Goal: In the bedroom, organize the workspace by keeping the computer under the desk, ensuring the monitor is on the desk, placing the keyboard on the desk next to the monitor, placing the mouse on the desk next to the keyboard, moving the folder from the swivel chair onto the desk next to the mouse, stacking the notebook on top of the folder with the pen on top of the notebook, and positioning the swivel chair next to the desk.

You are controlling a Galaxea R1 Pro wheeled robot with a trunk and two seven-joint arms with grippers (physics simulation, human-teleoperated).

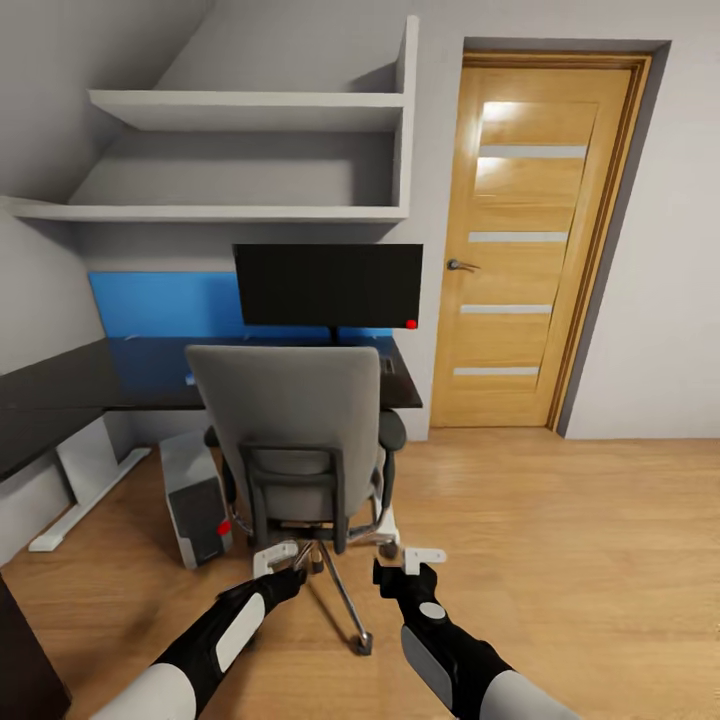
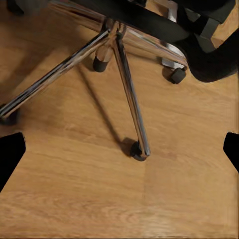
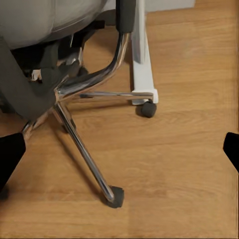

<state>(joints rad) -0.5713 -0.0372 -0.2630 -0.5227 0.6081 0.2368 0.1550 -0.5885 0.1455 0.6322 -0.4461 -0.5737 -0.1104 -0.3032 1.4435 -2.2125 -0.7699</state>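
Note:
The grey swivel chair stands with its back to me, tucked close to the dark desk. Its seat is hidden by the backrest, so the folder is out of sight. A black monitor stands on the desk behind the chair. The grey computer tower sits on the floor under the desk, left of the chair. A small dark item lies on the desk near the monitor; I cannot tell what it is. My left gripper and right gripper hang open just behind the chair's chrome base, holding nothing.
A wooden door is closed at the right. White shelves hang above the desk. White desk legs stand left of the tower and beside the chair. Chair casters rest on the wooden floor.

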